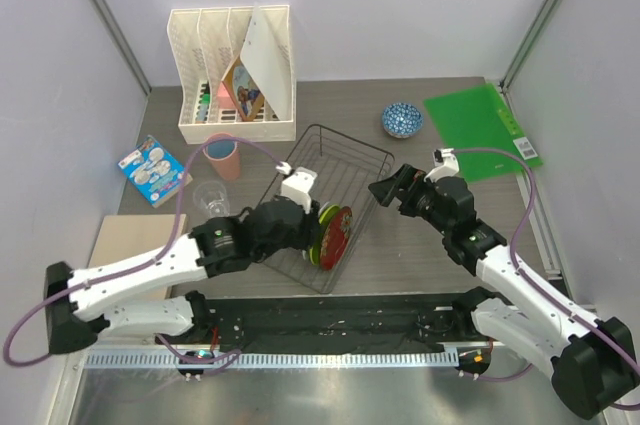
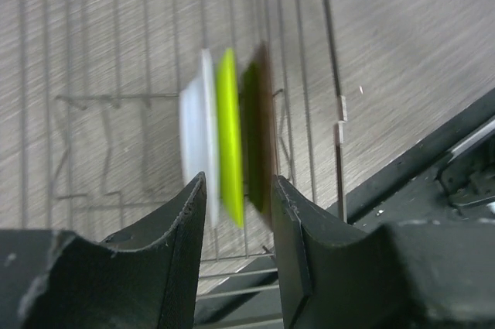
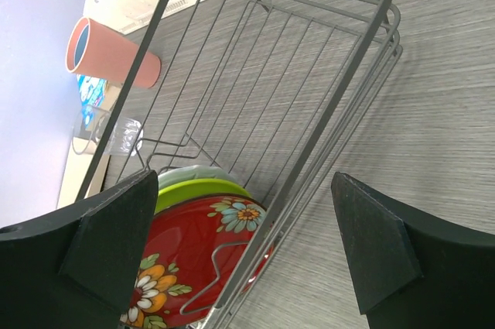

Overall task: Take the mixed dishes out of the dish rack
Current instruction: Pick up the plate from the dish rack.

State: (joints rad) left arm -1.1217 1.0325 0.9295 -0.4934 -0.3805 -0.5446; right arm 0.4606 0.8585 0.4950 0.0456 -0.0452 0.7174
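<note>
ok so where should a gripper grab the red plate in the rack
By its upper rim, coming down from above. The red plate stands on edge at the near end of the dish rack, the green plate right beside one face and rack wires across the other, so only the top edge looks free to pinch.

Soft, even white light fills the overhead view, and the black wire rectangular dish rack [image 1: 350, 170] throws only faint shadows on the grey wood-grain table [image 1: 400, 245]. In the left wrist view, the upright white plate [image 2: 197, 143] and lime-green plate [image 2: 229, 128] inside that rack are smeared with blur. The right wrist view is sharp on the rack's wires.
</note>
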